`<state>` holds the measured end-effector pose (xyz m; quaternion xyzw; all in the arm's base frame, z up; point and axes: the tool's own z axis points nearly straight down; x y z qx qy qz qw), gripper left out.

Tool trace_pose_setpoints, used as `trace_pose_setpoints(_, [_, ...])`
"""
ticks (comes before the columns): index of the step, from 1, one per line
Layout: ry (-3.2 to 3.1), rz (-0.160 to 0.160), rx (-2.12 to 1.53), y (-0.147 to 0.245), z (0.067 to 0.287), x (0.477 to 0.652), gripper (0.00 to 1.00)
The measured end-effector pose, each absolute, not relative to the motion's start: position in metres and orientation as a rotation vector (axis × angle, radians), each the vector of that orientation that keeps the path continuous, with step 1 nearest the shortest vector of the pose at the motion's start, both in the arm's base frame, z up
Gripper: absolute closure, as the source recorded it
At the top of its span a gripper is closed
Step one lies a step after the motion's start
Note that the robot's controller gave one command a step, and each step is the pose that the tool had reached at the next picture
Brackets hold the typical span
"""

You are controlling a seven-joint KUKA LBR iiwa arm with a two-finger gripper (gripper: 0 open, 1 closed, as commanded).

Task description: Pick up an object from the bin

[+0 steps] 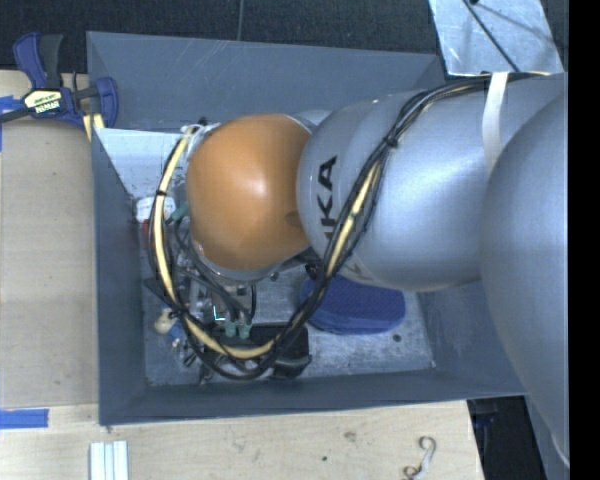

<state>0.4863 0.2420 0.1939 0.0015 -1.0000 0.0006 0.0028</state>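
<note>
Lying on the floor of the bin (pixel 120 298), right of centre and toward the near wall, a blue rounded thing (pixel 365 308) shows from under your arm (pixel 430 198). The gripper (pixel 220 316) hangs just left of it, under the orange cover (pixel 245 193). You cannot tell whether it is spread or closed.

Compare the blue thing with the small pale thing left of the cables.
The blue thing is deep blue, the pale thing cream. The blue thing is much larger and broad, the pale thing a small lump. The blue thing lies partly under the arm, the pale thing left of the cables. Both rest on the bin floor.
</note>
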Motion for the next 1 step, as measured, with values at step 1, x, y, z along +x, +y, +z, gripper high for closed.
trace_pose_setpoints(1, [-3.136,0.005,-0.096,0.2045,0.0941,0.5319,0.00])
